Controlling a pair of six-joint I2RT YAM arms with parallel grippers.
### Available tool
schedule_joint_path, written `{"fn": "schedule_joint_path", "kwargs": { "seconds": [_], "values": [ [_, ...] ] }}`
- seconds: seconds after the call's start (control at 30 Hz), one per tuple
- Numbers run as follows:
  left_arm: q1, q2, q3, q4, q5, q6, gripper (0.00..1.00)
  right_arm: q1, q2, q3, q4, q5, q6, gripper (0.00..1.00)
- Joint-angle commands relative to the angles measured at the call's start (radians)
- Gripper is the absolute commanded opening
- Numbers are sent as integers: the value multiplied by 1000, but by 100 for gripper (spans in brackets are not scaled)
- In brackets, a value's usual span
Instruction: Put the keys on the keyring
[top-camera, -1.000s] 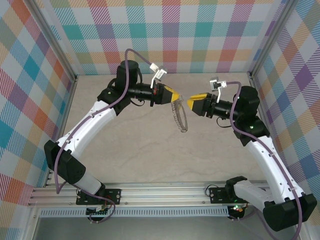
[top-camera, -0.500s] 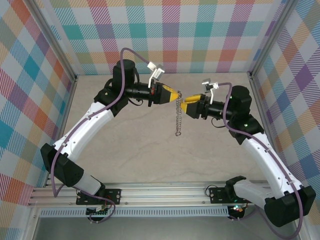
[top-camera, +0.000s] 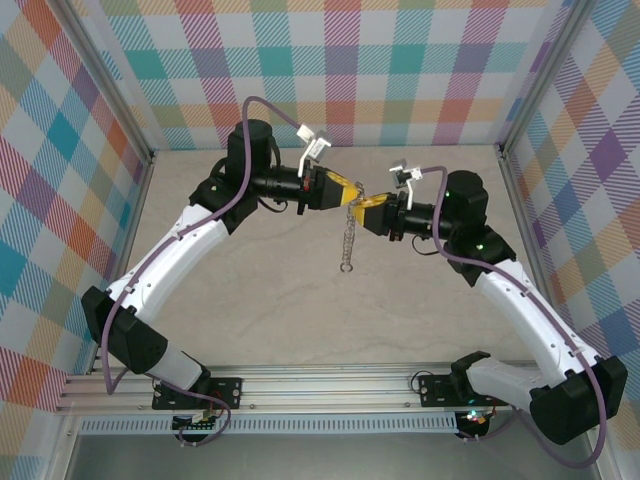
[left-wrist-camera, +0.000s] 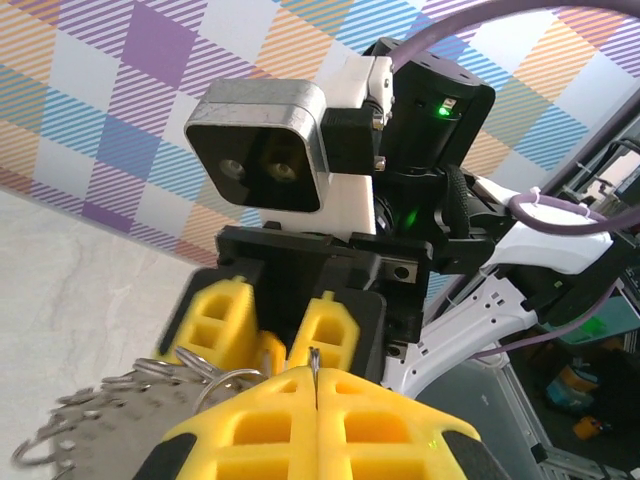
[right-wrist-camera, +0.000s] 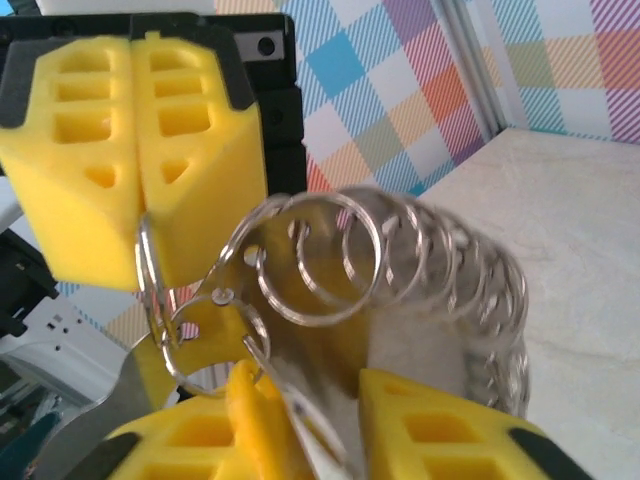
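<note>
My left gripper is raised over the table's far middle, shut on the thin edge of the keyring. The keyring's looped silvery rings dangle below it. My right gripper meets it tip to tip. In the right wrist view, the left gripper pinches one ring while the keyring curls to the right. A small yellow key with a silvery blade sits between the right gripper's narrowed fingers, its blade by a small ring. In the left wrist view, the ring's edge pokes out of my left gripper.
The beige tabletop lies below both raised grippers. Checked walls close in the back and sides, with metal posts at the corners. An aluminium rail carrying both arm bases runs along the near edge.
The right gripper has moved left until it meets the left gripper, and its jaws have narrowed. The keyring chain has swung and now hangs more gathered. The left gripper stays shut.
</note>
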Motion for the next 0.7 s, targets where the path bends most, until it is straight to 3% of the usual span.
{"fn": "schedule_joint_path", "kwargs": {
  "seconds": [0.0,0.17,0.67],
  "values": [
    [-11,-40,22,61,11,-15,0,14,-5,16,27,-3,-16,16],
    [-11,-49,14,80,-13,-28,0,29,-32,-3,16,7,-16,0],
    [-11,-69,-43,180,-38,-89,0,102,3,24,19,38,-14,0]
  ]
}}
